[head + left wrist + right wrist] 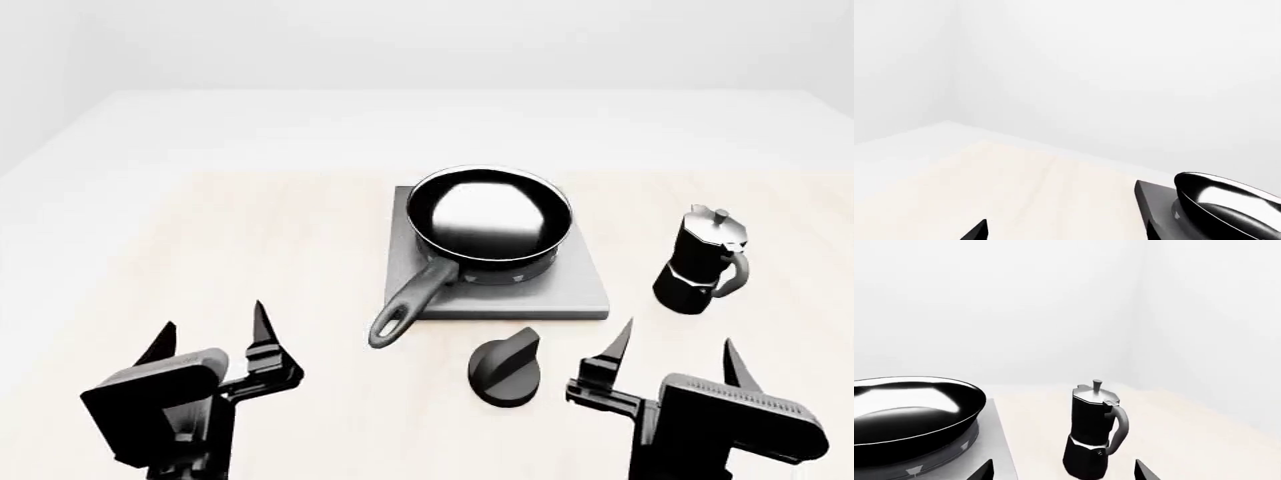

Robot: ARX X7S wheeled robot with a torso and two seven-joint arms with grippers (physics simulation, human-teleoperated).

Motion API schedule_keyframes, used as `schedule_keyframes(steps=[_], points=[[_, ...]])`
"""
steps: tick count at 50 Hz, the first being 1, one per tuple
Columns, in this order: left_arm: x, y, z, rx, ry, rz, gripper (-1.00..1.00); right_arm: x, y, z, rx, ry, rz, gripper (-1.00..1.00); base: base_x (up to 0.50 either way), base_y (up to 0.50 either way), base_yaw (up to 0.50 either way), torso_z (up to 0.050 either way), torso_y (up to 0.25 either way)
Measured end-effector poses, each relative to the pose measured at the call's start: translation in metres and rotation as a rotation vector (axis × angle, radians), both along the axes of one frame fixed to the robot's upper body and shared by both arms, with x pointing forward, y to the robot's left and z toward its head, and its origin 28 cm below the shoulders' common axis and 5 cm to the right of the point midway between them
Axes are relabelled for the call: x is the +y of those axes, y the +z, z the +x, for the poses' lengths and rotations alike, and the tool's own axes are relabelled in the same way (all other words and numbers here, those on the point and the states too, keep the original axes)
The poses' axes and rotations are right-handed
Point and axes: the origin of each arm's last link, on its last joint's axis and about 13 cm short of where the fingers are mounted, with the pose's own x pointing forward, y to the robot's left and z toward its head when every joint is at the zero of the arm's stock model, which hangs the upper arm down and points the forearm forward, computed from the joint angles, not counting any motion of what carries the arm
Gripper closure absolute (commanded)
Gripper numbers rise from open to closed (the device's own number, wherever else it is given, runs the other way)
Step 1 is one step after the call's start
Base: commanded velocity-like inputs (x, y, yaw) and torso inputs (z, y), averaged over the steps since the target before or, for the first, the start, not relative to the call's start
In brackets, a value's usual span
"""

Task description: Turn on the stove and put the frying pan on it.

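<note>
The black frying pan (489, 218) sits on the burner of the grey square stove plate (574, 295), its handle (411, 302) pointing toward me and to the left. The black round knob (507, 367) lies on the table just in front of the plate. My left gripper (214, 338) is open and empty, near the table's front left, apart from the pan. My right gripper (671, 355) is open and empty at the front right, right of the knob. The pan (1227, 205) and plate (1154, 205) show in the left wrist view; the pan (914, 415) and plate (991, 445) show in the right wrist view.
A black moka pot (701, 262) stands upright right of the stove plate, ahead of my right gripper; it also shows in the right wrist view (1094, 437). The pale wooden table (200, 240) stretches out to the left, with white walls behind.
</note>
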Motion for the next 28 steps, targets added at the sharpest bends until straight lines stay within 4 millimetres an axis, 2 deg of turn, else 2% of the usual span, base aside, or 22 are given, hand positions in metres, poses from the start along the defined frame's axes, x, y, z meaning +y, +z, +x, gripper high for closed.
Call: schedule_keyframes(steps=[28], points=[[0.001, 0.05, -0.027, -0.119, -0.044, -0.012, -1.0, 0.002, 0.042, -0.018, -0.081, 0.033, -0.039, -1.0, 0.0, 0.0, 0.0, 0.0, 0.0]])
